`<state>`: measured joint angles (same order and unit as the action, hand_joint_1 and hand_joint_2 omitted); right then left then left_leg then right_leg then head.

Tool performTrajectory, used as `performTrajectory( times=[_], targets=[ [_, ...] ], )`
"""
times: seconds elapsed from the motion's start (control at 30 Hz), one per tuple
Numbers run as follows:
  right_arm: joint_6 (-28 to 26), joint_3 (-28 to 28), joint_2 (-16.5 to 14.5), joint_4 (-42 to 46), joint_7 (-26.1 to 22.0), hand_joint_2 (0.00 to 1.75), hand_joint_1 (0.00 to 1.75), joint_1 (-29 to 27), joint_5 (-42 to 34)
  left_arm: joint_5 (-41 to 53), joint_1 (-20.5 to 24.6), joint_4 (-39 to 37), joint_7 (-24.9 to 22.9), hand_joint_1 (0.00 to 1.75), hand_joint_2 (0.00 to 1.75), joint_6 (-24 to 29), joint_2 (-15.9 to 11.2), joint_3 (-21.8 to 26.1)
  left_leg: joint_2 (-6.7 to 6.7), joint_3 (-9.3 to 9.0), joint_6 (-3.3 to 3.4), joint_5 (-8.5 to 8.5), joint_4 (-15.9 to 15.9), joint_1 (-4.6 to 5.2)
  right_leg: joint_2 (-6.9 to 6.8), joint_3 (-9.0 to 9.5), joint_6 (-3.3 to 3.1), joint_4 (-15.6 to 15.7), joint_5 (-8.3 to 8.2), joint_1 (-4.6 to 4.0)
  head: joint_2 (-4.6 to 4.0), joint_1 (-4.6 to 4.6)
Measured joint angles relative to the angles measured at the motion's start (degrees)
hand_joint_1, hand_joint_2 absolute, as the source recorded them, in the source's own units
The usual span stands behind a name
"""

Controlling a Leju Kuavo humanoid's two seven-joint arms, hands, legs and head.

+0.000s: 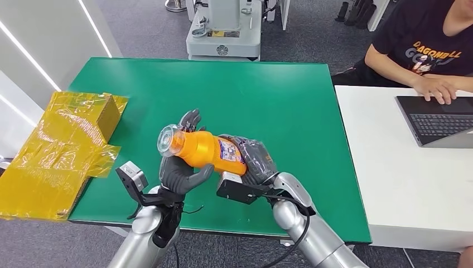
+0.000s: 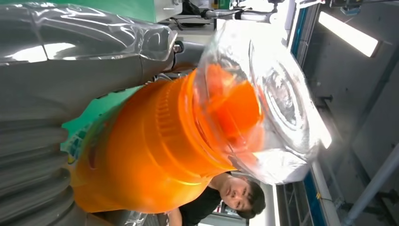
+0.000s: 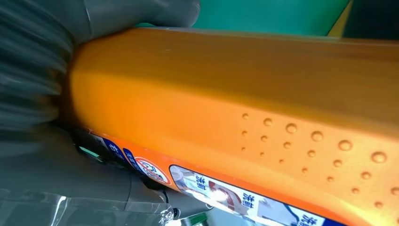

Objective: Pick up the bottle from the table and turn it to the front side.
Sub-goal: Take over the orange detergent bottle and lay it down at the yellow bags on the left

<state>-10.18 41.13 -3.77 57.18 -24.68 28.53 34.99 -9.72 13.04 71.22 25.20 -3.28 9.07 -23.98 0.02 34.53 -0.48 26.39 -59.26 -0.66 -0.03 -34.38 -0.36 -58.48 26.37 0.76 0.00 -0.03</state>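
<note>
The orange plastic bottle (image 1: 203, 151) with a clear cap (image 1: 167, 140) lies on its side in the air, well above the green table (image 1: 279, 106). Both robot hands are at it. The left hand (image 1: 179, 167) is open at the neck end, by the cap. The right hand (image 1: 252, 159) grips the bottom end, by the blue and white label (image 1: 230, 151). A cardboard box covered in yellow tape lies at the table's left edge. A person in a black shirt (image 1: 415, 47) sits at a white table (image 1: 401, 173) on the right, typing on a laptop (image 1: 438, 120).
</note>
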Motion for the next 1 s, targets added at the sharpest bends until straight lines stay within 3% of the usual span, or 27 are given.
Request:
performTrajectory(
  times=[0.57,1.0],
  targets=[
    [7.7,1.9,-0.9,-5.2,0.0,1.75,1.75,2.7,-1.7,0.1,-0.4,-0.6,0.2,0.0,1.75,1.9,-0.3,0.8,-0.01,0.0,0.0,0.0,0.0,0.0,-0.01,0.01,0.0,0.0,0.0,0.0,0.0,0.0],
    [9.4,3.2,-1.2,-7.9,0.6,1.75,1.75,4.1,-1.6,3.6,-1.2,-0.6,0.4,0.0,1.75,5.7,-0.5,1.4,-0.01,0.0,0.0,0.0,0.0,0.0,-0.01,0.01,0.0,0.0,0.0,0.0,0.0,0.0]
  ],
)
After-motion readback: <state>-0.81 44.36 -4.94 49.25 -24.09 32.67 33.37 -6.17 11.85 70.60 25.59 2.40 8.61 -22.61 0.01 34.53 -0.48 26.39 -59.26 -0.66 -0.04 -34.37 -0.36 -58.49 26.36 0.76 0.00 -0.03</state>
